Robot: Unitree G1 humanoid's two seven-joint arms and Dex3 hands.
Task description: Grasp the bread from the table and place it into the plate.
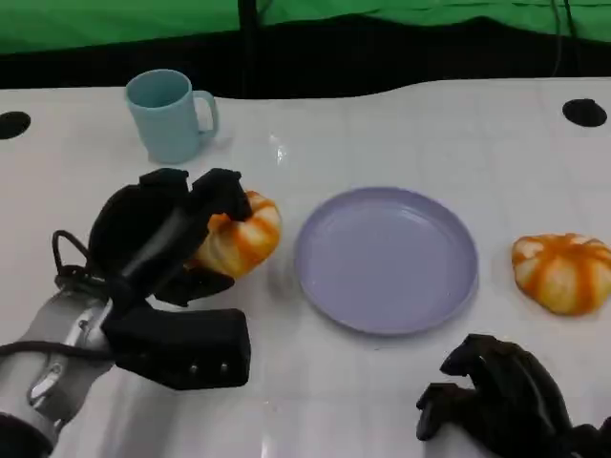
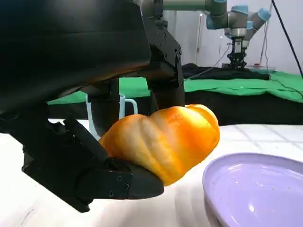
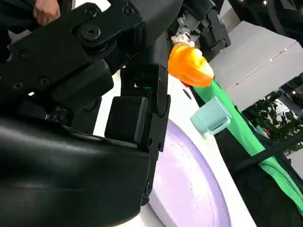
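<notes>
Left hand (image 1: 167, 250) wrapped around one orange bread (image 1: 241, 234), just left of the purple plate (image 1: 386, 260) on the white table (image 1: 401, 134). Black fingers (image 1: 221, 196) curled over the top and far side of the bread, more of the hand tucked under it. Seen up close from the left wrist: bread (image 2: 163, 139) pinched between the upper fingers (image 2: 163, 71) pressing on its top and back and a lower black part (image 2: 118, 182) cupping it from below, with the round orange end sticking out toward the plate (image 2: 258, 189). Bread looks lifted a little off the table there, not yet over the plate, only beside its rim. Second orange bread (image 1: 563, 272) lying by itself on the right of the plate, apart from it, touched by nothing. Right hand (image 1: 496, 396) low near the front edge of the table, in front of the plate and the second bread, fingers curled in, holding nothing. Light blue mug (image 1: 170, 114) standing upright at the back, behind the left hand. Green cloth (image 1: 115, 24) past the far edge of the table.
</notes>
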